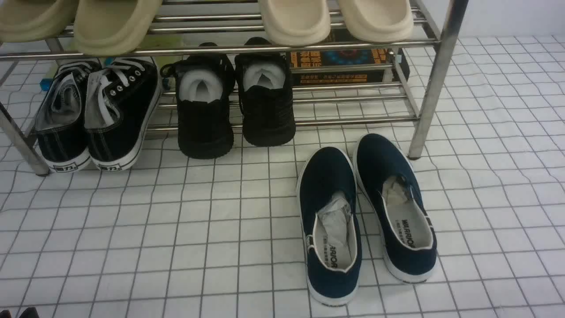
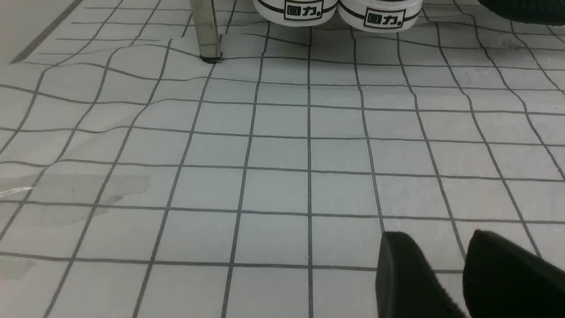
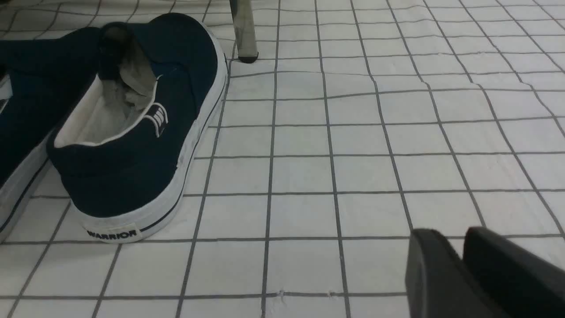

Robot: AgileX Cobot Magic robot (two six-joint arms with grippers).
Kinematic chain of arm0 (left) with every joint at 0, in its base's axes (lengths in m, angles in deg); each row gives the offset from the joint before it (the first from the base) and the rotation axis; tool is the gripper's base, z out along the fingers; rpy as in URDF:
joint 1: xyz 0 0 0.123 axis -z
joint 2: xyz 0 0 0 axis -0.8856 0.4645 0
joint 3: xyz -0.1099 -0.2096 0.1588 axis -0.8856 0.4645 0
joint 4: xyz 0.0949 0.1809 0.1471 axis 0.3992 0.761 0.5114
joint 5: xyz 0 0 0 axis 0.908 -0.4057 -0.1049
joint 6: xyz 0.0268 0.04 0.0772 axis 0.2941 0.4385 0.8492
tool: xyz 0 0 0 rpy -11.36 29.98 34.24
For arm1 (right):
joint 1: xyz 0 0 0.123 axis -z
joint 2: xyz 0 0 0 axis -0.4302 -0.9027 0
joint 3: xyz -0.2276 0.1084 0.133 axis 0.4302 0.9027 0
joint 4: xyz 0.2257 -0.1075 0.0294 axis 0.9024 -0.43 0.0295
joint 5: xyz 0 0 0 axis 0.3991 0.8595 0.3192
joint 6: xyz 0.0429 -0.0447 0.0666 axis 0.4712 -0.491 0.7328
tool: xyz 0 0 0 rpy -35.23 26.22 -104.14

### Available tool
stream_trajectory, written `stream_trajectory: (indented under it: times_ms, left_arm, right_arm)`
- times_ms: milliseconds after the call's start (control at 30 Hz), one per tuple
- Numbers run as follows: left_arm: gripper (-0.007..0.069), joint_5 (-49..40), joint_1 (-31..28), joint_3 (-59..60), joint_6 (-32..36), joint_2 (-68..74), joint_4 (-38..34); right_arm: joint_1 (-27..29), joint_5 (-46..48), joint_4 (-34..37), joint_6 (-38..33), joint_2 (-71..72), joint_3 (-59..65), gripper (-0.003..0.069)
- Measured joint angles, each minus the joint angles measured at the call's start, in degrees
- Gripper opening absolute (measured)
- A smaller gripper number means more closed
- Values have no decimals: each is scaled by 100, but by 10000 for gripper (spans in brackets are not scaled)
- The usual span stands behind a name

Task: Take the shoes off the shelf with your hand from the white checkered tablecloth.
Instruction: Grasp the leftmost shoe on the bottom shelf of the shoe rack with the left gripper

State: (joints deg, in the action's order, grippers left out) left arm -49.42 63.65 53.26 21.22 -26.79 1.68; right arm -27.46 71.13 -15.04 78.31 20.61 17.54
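Note:
The shoes (image 1: 97,115), black canvas sneakers with white soles and laces, sit at the left end of the shelf's (image 1: 435,84) bottom tier, with their heels over the front bar. Their white heels show at the far edge of the left wrist view (image 2: 335,11), next to a shelf leg (image 2: 207,31). My left gripper (image 2: 435,236) is low over the white checkered tablecloth (image 1: 198,229), well short of the shoes, slightly open and empty. My right gripper (image 3: 448,232) is slightly open and empty over bare cloth, beside the navy slip-ons.
All-black knit sneakers (image 1: 234,101) sit mid-shelf beside the shoes. Navy slip-ons (image 1: 366,212) lie on the cloth in front of the shelf's right leg and also show in the right wrist view (image 3: 137,123). Beige slippers (image 1: 114,22) fill the upper tier. A dark box (image 1: 348,62) stands behind.

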Motion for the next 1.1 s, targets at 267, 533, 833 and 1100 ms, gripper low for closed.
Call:
stream_trajectory:
  times_ms: [267,533,833,1100]
  left_arm:
    - [239,0,0,0,0,0,0]
    - [239,0,0,0,0,0,0]
    - [239,0,0,0,0,0,5]
    - [239,62,0,9,-147,0,488]
  right_arm:
    - [0,0,0,0,0,0,134]
    - [0,0,0,0,0,0,143]
    - [0,0,0,0,0,0,154]
    - [0,0,0,0,0,0,166]
